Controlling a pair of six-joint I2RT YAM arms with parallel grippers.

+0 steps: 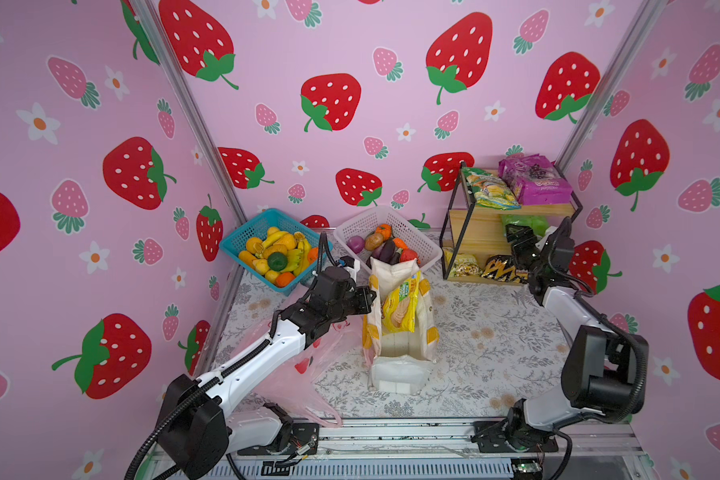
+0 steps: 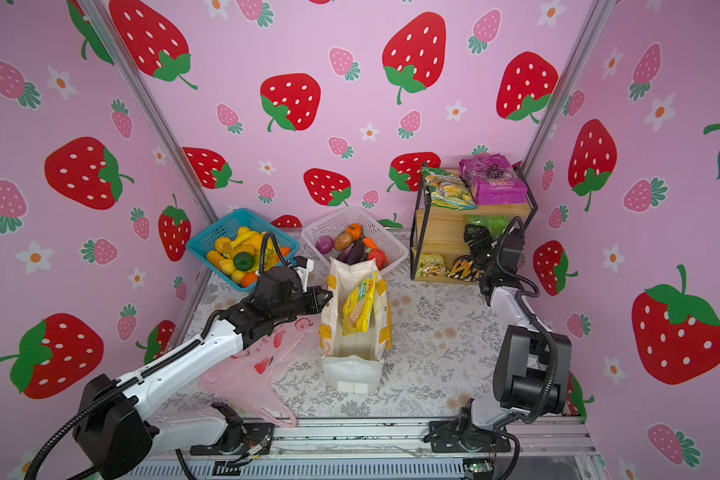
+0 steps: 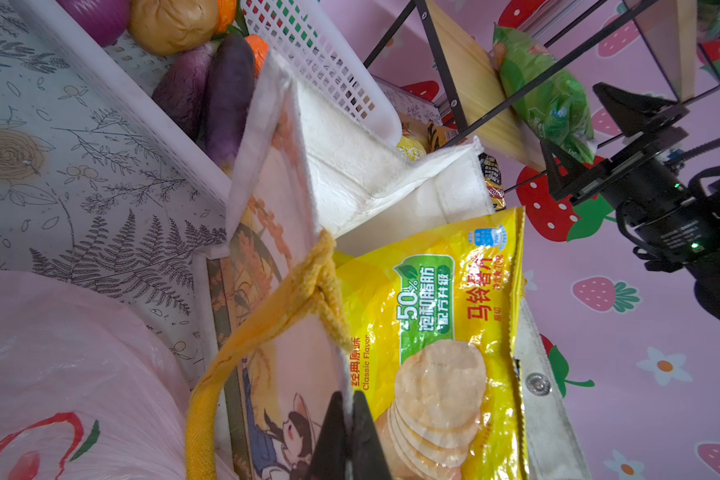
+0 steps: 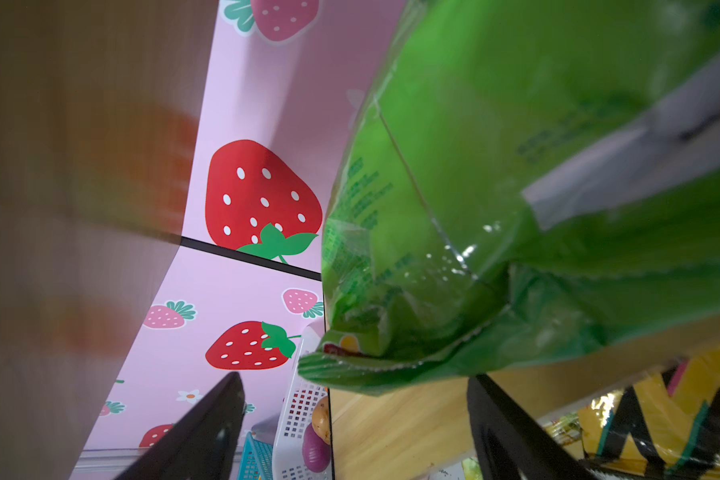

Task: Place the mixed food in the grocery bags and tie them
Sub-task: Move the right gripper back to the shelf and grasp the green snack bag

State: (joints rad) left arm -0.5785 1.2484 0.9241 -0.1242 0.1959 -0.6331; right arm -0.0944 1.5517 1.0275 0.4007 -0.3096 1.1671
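On the white tote [image 1: 398,374], left gripper [image 3: 352,434] clamps.

Upright white tote [image 2: 351,376], yellow crisp packet [image 2: 359,307] sticking out, left gripper [image 2: 326,296] at its rim, pink bag [image 2: 250,374] beside

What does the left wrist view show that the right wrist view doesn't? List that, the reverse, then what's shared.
Left wrist only: the left gripper shut on the white tote at its rim, the yellow crisp packet inside it, and the pink bag. Right wrist only: a corner of the blue basket. Both: the green packet, the white basket, the shelf and the open right gripper.
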